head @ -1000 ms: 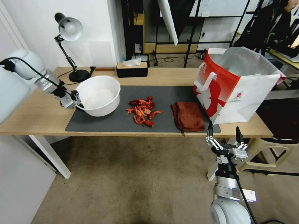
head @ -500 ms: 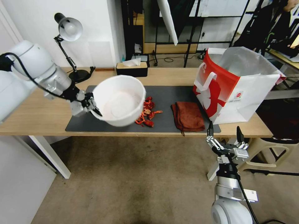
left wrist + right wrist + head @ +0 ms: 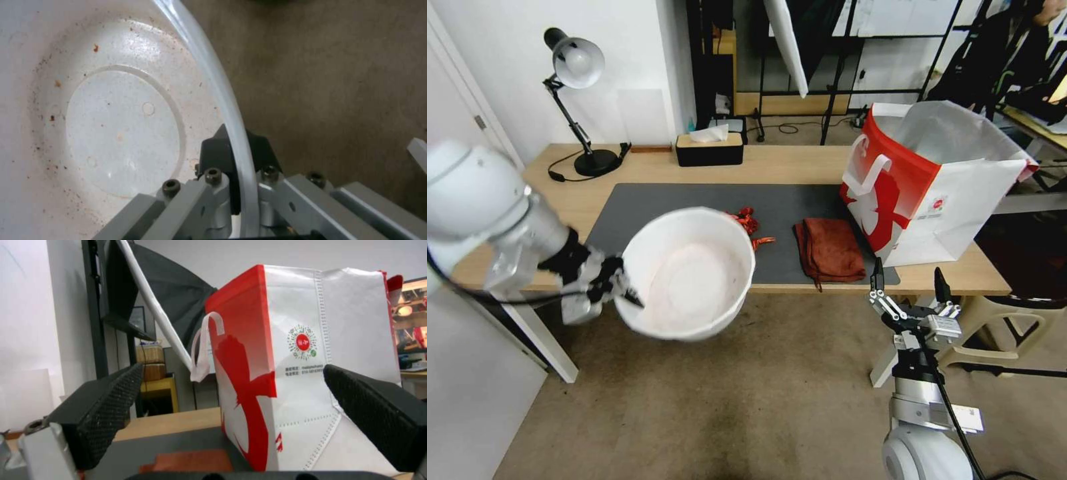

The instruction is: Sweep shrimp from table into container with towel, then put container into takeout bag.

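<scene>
Left gripper [image 3: 617, 288], clamped on the white bowl's [image 3: 690, 283] rim, has carried it off the table [image 3: 800, 163] past the front edge, ready to catch shrimp [image 3: 747, 220]. Right gripper [image 3: 908, 293] waits spread.

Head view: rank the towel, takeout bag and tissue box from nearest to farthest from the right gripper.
From the right gripper, in front of the table's front edge:
1. towel, on the mat, just ahead.
2. takeout bag, standing on the table's right end.
3. tissue box, at the far edge.

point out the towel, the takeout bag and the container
towel [image 3: 830, 248]: head view, middle of the folded rust-brown cloth on the mat
takeout bag [image 3: 894, 193]: head view, its red printed side
container [image 3: 690, 283]: head view, inner bottom of the white bowl
</scene>
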Available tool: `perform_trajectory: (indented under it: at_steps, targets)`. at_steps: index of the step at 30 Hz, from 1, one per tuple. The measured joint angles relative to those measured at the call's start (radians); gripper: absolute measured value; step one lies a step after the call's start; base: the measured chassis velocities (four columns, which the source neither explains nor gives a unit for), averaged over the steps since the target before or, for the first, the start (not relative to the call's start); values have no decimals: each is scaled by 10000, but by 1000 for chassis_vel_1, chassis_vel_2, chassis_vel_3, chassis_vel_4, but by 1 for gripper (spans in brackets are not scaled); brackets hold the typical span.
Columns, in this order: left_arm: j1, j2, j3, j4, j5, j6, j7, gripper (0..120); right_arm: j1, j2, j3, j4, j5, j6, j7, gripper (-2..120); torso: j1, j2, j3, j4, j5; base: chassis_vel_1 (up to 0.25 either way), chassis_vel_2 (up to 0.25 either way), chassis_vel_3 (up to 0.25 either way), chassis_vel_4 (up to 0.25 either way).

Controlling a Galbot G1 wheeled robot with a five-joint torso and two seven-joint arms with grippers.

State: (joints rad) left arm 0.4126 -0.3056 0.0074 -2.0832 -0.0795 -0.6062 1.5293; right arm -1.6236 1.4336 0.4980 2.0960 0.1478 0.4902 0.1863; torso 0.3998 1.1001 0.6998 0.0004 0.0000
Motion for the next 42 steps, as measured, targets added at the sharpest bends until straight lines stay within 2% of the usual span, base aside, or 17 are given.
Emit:
perform_trajectory:
  at_steps: [4,7,10,11,12,15,16,23,24,26,28,31,32,36,37,42]
  targets:
    - [167,-112,-82,-278,440,-122,-1,0,38,46,-9,9,-39,-29,0,100,1,0,1,-6,1,0,0,0,0]
    - [569,-426,-82,-439,1032,-247,-1,0,33,75,29,10,-75,-35,0,100,2,0,1,-4,2,0,0,0,0]
    - [782,-555,-97,-468,1264,-312,-1,0,14,89,58,11,-89,-35,0,100,2,0,1,-5,1,0,0,0,0]
    - [1352,-782,-218,-538,1648,-429,-2,0,-5,101,92,18,-99,-35,2,100,3,-2,2,-7,1,0,0,0,0]
    - [1352,-782,-218,-538,1648,-429,-2,0,-5,101,92,18,-99,-35,2,100,3,-2,2,-7,1,0,0,0,0]
    - [2194,-1167,-677,-571,2270,-598,-1,0,-44,96,119,21,-102,-35,9,100,2,-2,2,-2,1,0,0,0,0]
    - [2194,-1167,-677,-571,2270,-598,-1,0,-44,96,119,21,-102,-35,9,100,2,-2,2,-2,1,0,0,0,0]
    - [3252,-2006,-1087,-176,3250,-1005,0,0,-164,59,170,67,-113,-34,35,100,2,-3,2,-4,1,0,0,0,0]
    - [3252,-2006,-1087,-176,3250,-1005,0,0,-164,59,170,67,-113,-34,35,100,2,-3,2,-4,1,0,0,0,0]
    - [3642,-2383,-1224,35,3533,-1200,1,0,-208,26,214,93,-112,-37,44,100,2,-2,2,-3,1,0,0,0,0]
    - [3738,-2516,-1241,94,3618,-1251,1,0,-221,23,225,101,-112,-39,46,100,2,-2,2,-4,1,0,0,0,0]
    - [4034,-2999,-1270,241,3905,-1514,3,0,-258,35,253,155,-116,-66,63,100,2,-2,2,-5,2,0,0,0,0]
    - [4034,-2999,-1270,241,3905,-1514,3,0,-258,35,253,155,-116,-66,63,100,2,-2,2,-5,2,0,0,0,0]
    - [4488,-3541,-1331,460,4319,-1764,5,0,-285,34,277,183,-134,-82,82,100,2,-2,2,-4,1,0,0,0,0]
    - [4488,-3541,-1331,460,4319,-1764,5,0,-285,34,277,183,-134,-82,82,100,2,-2,2,-4,1,0,0,0,0]
    - [4845,-4098,-1386,703,4705,-1976,6,0,-285,16,283,176,-135,-83,102,100,2,-2,2,-4,1,0,0,0,0]
